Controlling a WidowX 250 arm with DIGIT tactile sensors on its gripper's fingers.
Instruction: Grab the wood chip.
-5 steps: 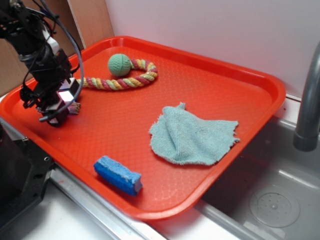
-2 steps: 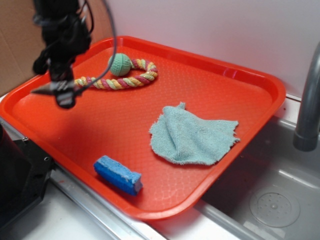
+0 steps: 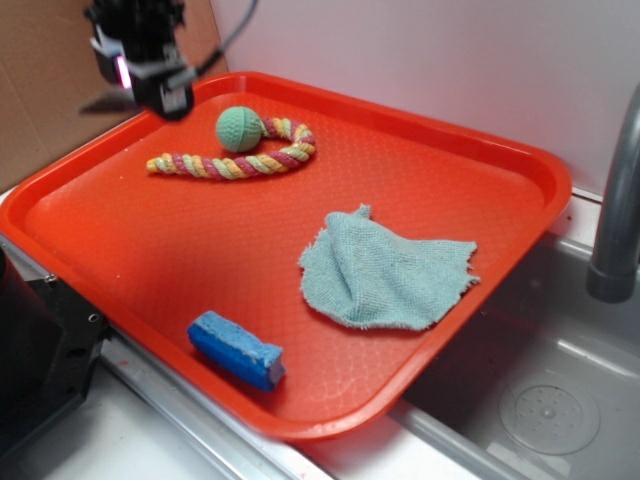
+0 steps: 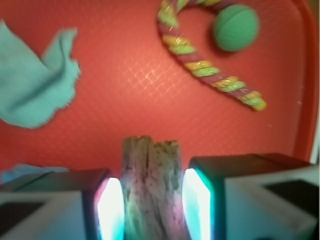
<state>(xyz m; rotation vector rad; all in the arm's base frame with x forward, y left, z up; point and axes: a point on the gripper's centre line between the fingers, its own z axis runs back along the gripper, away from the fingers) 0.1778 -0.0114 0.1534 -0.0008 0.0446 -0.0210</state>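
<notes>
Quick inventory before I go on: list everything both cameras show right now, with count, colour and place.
wood chip: one, brown-grey, clamped between the gripper fingers, above the tray
tray: one, red, beside the sink
braided rope: one, multicoloured, far part of the tray
green ball: one, at one end of the rope
cloth: one, pale teal, crumpled, right of tray centre
sponge: one, blue, near edge of the tray
faucet: one, grey, right edge
sink: one, metal, lower right
gripper: one, black, raised over the tray's far left corner
</notes>
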